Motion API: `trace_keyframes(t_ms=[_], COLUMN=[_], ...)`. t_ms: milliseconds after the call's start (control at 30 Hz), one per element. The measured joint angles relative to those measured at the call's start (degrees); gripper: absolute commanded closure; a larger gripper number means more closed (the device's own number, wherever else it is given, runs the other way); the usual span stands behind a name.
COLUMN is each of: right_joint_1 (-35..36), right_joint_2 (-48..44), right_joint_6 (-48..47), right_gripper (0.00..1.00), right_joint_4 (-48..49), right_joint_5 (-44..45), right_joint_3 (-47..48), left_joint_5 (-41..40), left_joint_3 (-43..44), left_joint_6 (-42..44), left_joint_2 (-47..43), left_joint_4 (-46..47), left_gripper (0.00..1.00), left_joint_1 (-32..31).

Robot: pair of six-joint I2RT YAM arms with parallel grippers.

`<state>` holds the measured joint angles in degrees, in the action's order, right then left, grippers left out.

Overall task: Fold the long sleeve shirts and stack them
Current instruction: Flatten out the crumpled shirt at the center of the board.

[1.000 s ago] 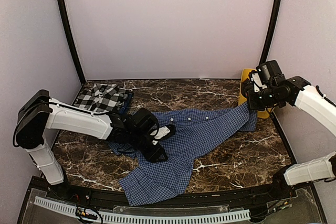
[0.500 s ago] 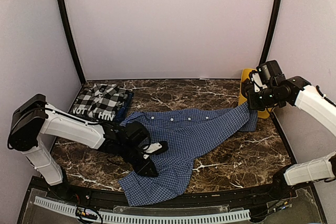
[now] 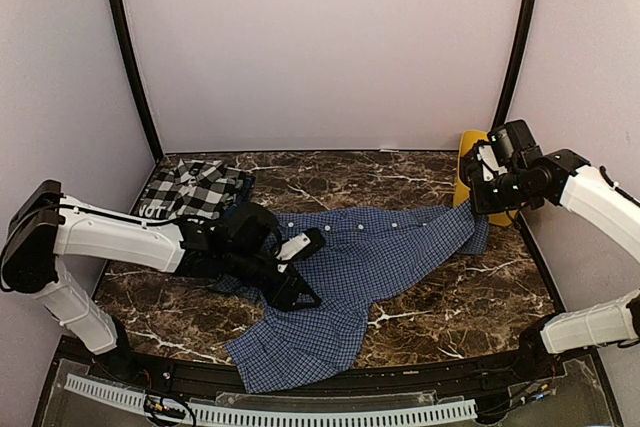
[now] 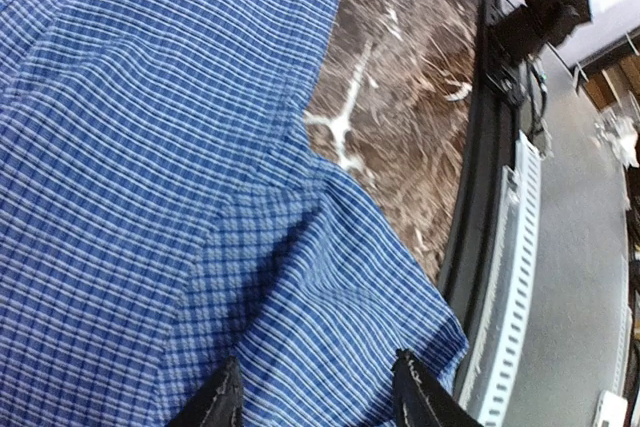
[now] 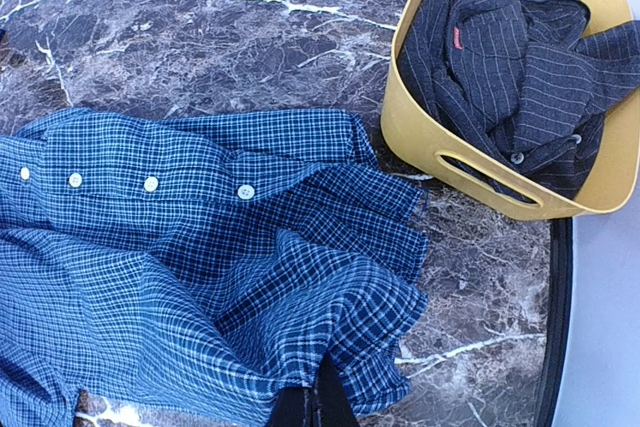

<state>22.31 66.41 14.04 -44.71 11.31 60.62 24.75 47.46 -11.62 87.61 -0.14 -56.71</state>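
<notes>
Where the marble table [image 3: 450, 287] meets its back left corner, the plaid shirt [image 3: 195, 187] lies folded in a compact square. It sits near the left forearm but apart from either claw's tips. To its right, the left claw [image 3: 303, 272] reaches low over the left part of the blue shirt [image 3: 390, 242]. This shirt lies spread across the middle of the table, with one end reaching toward the near edge.

Seen from the left wrist, that claw's two fingertips [image 4: 215, 405] stand well apart, so it is spread wide with nothing pinched. Checked cloth fills the gap between them. Whether the tips actually press on the fabric cannot be told. The cloth under the claw gathers into a soft ridge, and the shirt's edge gives way to bare marble just beyond.

Further right, the shirt's button placket runs toward its far end, which lifts off the table up to the right claw [image 3: 478, 199]. In the right wrist view this claw is clamped tight, with the edge of the blue fabric caught between its closed fingers.

Just beside it, at the back right corner, the yellow bin [image 5: 405, 142] stands on the table. A crumpled dark striped shirt [image 5: 510, 57] lies inside it. The blue shirt's raised end lies close to the bin's wall.
</notes>
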Motion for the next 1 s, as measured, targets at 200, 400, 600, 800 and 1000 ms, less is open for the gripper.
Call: trace_keyframes(t_ms=[200,400,600,800,1000], right_joint_1=[-0.07,-0.09,-0.09,-0.09,-0.09], right_joint_2=[-0.44,-0.55,-0.52,-0.52,-0.52], right_joint_6=[-0.02,-0.02,-0.04,-0.04,-0.04], right_gripper=[1.00,1.00,1.00,1.00,1.00], right_joint_4=[0.09,0.15,0.17,0.17,0.17], right_joint_5=[-0.87,-1.49,-1.90,-1.88,-1.88], right_joint_3=[0.00,0.00,0.00,0.00,0.00], left_joint_5=[-5.20,-9.57,-13.88,-17.03,-21.94], left_joint_3=[8.20,11.43,11.34,8.31,6.43], left_joint_6=[0.35,1.36,2.64,3.56,3.56], left_joint_2=[10.34,15.89,17.16,15.56,14.64], left_joint_4=[0.02,-1.70,-4.09,-3.39,-2.38], left_gripper=[0.33,0.31,0.17,0.14,0.24], left_joint_1=[1.03,-0.57,-3.34,-5.51,-7.89])
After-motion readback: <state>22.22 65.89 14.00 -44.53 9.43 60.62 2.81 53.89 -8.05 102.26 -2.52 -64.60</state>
